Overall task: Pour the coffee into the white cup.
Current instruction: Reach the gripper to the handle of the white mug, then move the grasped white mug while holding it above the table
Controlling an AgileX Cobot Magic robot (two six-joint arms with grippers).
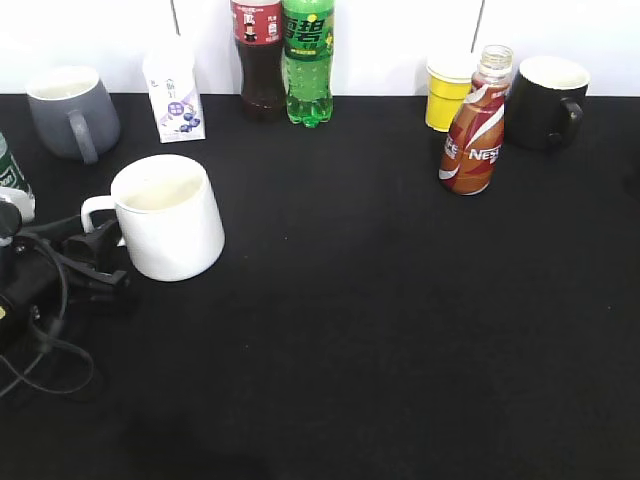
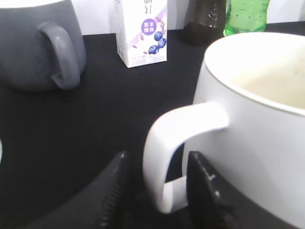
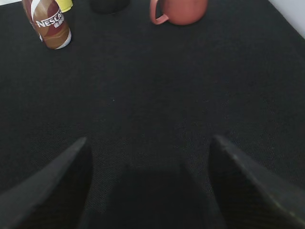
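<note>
The white cup (image 1: 172, 222) stands upright at the left of the black table, its handle pointing left. In the left wrist view the cup (image 2: 267, 143) fills the right side. My left gripper (image 1: 108, 258) is open, with one finger on each side of the cup's handle (image 2: 155, 162) and small gaps showing. The Nescafe coffee bottle (image 1: 473, 140) stands upright at the back right, cap off; it also shows in the right wrist view (image 3: 50, 24). My right gripper (image 3: 150, 143) is open and empty over bare table, well short of the bottle. It is out of the exterior view.
A grey mug (image 1: 70, 112), a small milk carton (image 1: 176, 95), a cola bottle (image 1: 260, 60) and a green soda bottle (image 1: 308, 62) line the back. A yellow cup (image 1: 448, 92) and a black mug (image 1: 547, 100) stand behind the coffee bottle. A red-brown mug (image 3: 180, 9) stands further right.
</note>
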